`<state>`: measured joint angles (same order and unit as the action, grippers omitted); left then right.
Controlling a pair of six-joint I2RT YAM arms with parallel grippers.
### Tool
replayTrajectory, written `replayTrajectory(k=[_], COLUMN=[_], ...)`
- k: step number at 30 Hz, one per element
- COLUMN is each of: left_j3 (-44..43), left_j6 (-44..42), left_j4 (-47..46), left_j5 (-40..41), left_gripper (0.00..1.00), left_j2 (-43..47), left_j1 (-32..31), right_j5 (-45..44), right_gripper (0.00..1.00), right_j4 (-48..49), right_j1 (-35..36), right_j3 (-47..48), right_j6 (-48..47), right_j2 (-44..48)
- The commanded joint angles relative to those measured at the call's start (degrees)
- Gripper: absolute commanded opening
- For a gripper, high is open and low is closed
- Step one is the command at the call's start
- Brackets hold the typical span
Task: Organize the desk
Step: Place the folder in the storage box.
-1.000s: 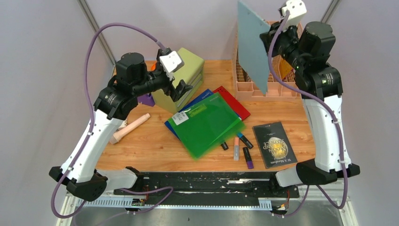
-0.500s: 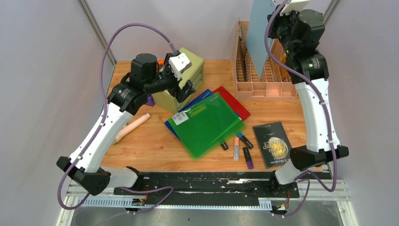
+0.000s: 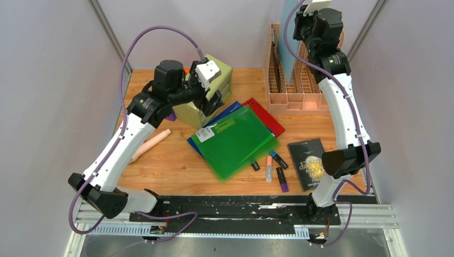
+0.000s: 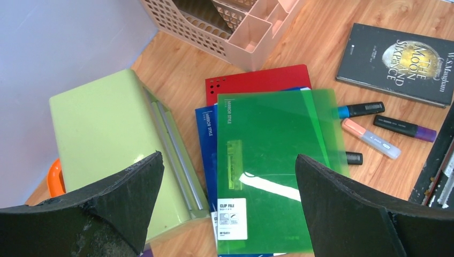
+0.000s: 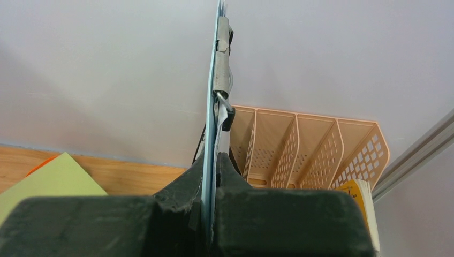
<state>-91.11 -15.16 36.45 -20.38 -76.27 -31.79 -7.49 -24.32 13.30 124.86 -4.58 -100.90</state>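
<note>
The desk (image 3: pixel 160 166) is orange-brown wood. A green clip file (image 3: pixel 235 140) lies at its middle on a blue file (image 3: pixel 225 112) and a red file (image 3: pixel 267 115). My left gripper (image 3: pixel 214 104) is open and empty. It hovers by the olive drawer chest (image 3: pixel 214 80), over the files' left edge. The left wrist view shows its fingertips (image 4: pixel 147 171) wide apart above the green file (image 4: pixel 273 160) and the chest (image 4: pixel 107 139). My right gripper (image 5: pixel 214 166) is shut on a light-blue clipboard (image 5: pixel 213 107). It holds the clipboard (image 3: pixel 286 48) upright on edge over the peach file rack (image 3: pixel 294 91).
A black book (image 3: pixel 312 163) and several highlighters (image 3: pixel 273 166) lie at the front right. A pink handle-like object (image 3: pixel 147 145) and a purple item (image 3: pixel 168 113) lie at the left. A yellow book (image 5: pixel 358 198) stands in the rack. A black and silver rail (image 3: pixel 235 209) runs along the near edge.
My right arm has lowered the clipboard slightly and carried it back over the file rack. My left gripper has moved slightly right, toward the chest and the files.
</note>
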Motion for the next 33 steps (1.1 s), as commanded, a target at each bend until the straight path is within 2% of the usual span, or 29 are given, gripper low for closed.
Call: replayTrajectory(k=[1,11,23,33], left_j3=[-0.1,0.8,3.6,5.4], left_j6=[1.8,2.8,2.8,2.6], left_j4=[-1.9,-3.0,-5.2,-6.1], left_j5=[-0.3,-1.9,-3.1,-3.2], left_gripper=[1.0,1.0,1.0,1.0], left_j2=[-0.6,-1.7,-0.9,0.1], left_j1=[0.1,0.1,0.1,0.1], right_j5=[-1.7,-4.0,-4.1,-3.8], right_gripper=[0.0,0.0,0.0,0.0], right_j4=[11.2,20.3,30.4,32.1], right_j1=[0.1,0.2,0.2,0.2], right_j3=[0.3,-5.4,-17.2,-17.8], right_j6=[-0.7,-1.1,0.0,1.1], right_j2=[-0.3,-4.7,-5.8,-6.3])
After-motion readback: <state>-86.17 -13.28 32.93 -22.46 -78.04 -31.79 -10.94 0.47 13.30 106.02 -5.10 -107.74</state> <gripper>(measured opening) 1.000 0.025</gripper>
